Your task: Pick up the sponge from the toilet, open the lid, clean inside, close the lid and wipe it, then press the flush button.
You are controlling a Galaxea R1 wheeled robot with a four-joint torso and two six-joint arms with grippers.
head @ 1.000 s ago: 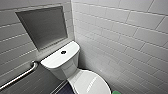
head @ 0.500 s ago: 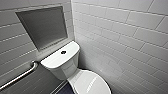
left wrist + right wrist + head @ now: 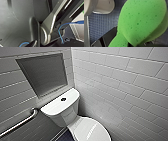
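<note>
The white toilet (image 3: 60,107) stands in the corner in the head view, with its lid (image 3: 90,130) down. The flush button (image 3: 63,99) sits dark and round in the middle of the tank top. In the right wrist view the bright green sponge (image 3: 141,21) looms large. My right gripper (image 3: 121,43) is shut on its squeezed narrow end, above the blue tiled floor (image 3: 99,25). A white curve of the toilet (image 3: 104,6) lies beyond it. My left gripper is open, and its wrist view shows nothing held.
A steel grab bar (image 3: 18,123) runs along the left wall beside the tank. A recessed grey niche (image 3: 43,73) sits above the tank. White tiled walls close in on the left and right. My own dark body and a blue cable (image 3: 61,28) show in the left wrist view.
</note>
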